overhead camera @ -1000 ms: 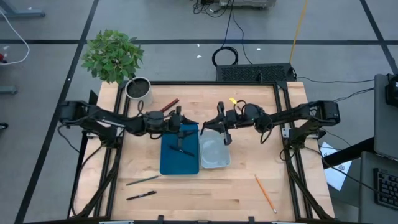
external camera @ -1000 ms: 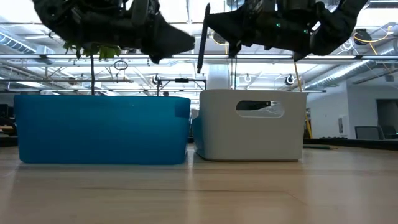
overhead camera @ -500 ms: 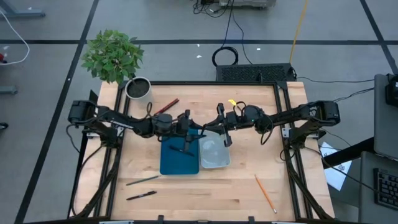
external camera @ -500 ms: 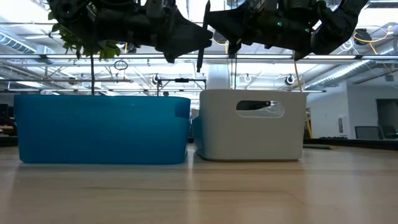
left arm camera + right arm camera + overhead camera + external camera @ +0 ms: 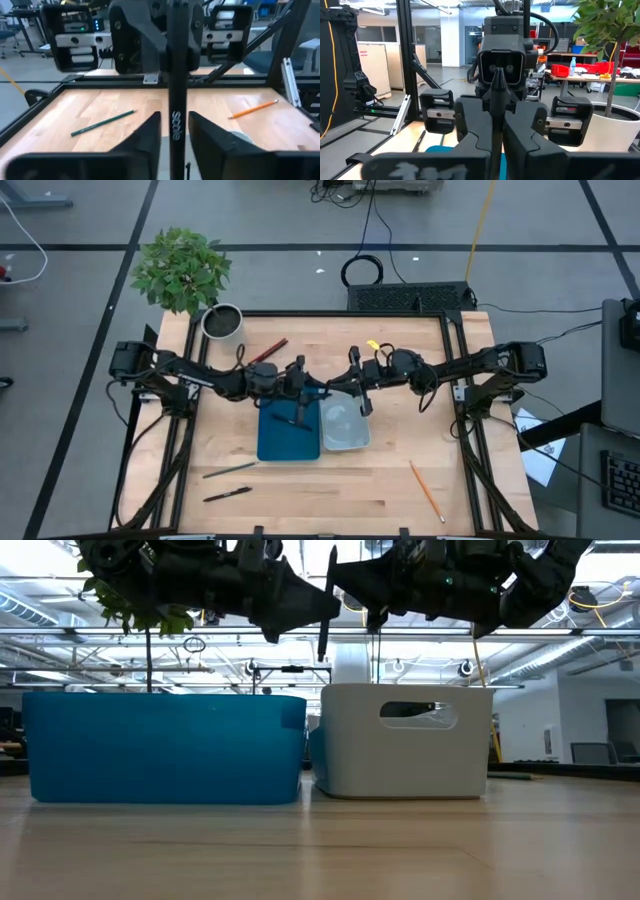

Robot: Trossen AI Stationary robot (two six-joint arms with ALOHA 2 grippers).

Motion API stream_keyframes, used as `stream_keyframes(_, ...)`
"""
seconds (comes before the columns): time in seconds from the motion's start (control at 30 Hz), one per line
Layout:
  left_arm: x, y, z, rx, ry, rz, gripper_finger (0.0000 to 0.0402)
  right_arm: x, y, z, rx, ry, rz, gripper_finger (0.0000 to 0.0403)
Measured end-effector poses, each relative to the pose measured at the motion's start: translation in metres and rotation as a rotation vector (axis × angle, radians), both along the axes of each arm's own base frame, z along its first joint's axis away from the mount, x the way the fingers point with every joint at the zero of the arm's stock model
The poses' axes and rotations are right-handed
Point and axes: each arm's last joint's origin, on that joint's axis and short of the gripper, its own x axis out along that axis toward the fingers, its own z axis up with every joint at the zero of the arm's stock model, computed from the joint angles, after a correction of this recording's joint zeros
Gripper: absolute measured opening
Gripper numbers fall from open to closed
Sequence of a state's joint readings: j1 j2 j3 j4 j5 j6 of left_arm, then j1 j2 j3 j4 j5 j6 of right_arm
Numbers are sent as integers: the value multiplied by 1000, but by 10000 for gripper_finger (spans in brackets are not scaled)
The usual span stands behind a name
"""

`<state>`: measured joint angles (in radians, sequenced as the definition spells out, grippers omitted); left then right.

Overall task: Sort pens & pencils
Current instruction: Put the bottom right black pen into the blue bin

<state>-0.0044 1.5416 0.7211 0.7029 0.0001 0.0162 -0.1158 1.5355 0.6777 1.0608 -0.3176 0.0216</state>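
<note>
Sorted: one pen [image 5: 292, 420] in blue tray [image 5: 270, 442]. Mid-handover: black pen [image 5: 323, 602] clamped in right gripper [image 5: 356, 385]; left gripper [image 5: 312, 390] fingers apart around it. Outstanding: red pencil [image 5: 268, 350] far left; green pencil [image 5: 229, 470], pen [image 5: 227, 494] near left; orange pencil [image 5: 427, 491] near right.

wooden table [image 5: 390, 475], dark frame rails at its sides. on it: blue tray [image 5: 288, 430] touching white bin [image 5: 346, 428] mid-table; white plant pot [image 5: 222, 322] at far left corner; red pencil [image 5: 267, 350]; green pencil [image 5: 229, 470]; black pen [image 5: 227, 494]; orange pencil [image 5: 427, 491].
</note>
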Motion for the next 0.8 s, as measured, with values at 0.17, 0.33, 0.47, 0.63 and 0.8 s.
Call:
stream_keyframes(0.17,-5,1,5,0,19,5,32,0,0,0,-4,-1,-3,10)
stream_keyframes(0.33,-6,1,6,-2,19,5,32,0,0,0,-7,-4,-5,10)
stream_keyframes(0.47,-6,1,5,2,37,15,32,0,0,0,2,1,-4,48)
stream_keyframes(0.63,-15,3,10,10,91,59,32,-3,0,1,19,16,0,126)
stream_keyframes(0.8,-38,3,28,31,112,128,32,-19,-3,4,4,75,-48,192)
